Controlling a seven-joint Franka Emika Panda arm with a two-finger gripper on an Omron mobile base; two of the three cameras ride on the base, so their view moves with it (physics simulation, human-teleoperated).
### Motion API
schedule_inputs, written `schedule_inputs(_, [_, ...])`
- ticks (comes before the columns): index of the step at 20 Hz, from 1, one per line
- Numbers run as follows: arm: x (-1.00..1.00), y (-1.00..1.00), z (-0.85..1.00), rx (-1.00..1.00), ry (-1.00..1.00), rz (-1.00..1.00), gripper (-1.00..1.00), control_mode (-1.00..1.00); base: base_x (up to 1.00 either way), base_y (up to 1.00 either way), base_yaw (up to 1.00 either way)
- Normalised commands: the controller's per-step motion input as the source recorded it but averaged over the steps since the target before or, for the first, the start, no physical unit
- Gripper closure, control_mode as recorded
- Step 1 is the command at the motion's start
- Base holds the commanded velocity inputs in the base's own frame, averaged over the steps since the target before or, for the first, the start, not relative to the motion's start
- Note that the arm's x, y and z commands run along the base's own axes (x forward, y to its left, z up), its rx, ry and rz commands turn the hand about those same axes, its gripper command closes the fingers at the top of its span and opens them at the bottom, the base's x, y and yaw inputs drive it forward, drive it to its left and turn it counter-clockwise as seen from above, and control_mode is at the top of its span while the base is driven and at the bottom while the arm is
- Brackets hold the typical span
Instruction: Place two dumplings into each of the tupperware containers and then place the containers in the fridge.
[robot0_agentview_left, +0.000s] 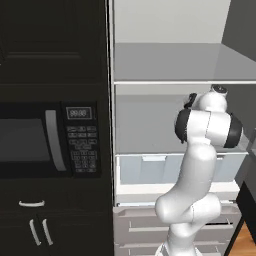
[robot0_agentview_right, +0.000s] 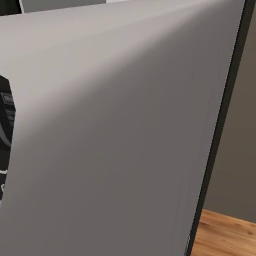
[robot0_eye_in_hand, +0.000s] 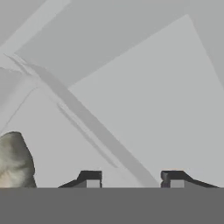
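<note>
The fridge (robot0_agentview_left: 170, 62) stands open, with pale shelves and a translucent drawer (robot0_agentview_left: 150, 169). My arm's wrist (robot0_agentview_left: 212, 100) reaches into it, just under the upper shelf. In the hand view my gripper (robot0_eye_in_hand: 132, 179) has its fingertips (robot0_eye_in_hand: 89, 179) apart, facing pale grey surfaces. A beige-tan dumpling (robot0_eye_in_hand: 15, 162) lies close by at the lower left. A pale diagonal ridge (robot0_eye_in_hand: 83, 116), which looks like the rim of the translucent white tupperware container, runs down toward the gap between the tips. Whether the tips press on it is unclear.
A black microwave (robot0_agentview_left: 30, 140) sits left of the fridge with dark cabinets (robot0_agentview_left: 35, 225) below it. The fridge's grey door (robot0_agentview_right: 115, 130) stands open close on the right side. Wooden floor (robot0_agentview_right: 227, 235) lies beyond it.
</note>
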Motion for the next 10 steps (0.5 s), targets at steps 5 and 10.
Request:
schedule_inputs(5, [0.33,-0.23,-0.14,0.02,-0.22,-0.02,-1.00,-1.00,0.00,0.00,0.00])
schedule_inputs(10, [0.00,-0.05,-0.11,0.15,-0.48,0.00,-1.00,-1.00,0.00,0.00,0.00])
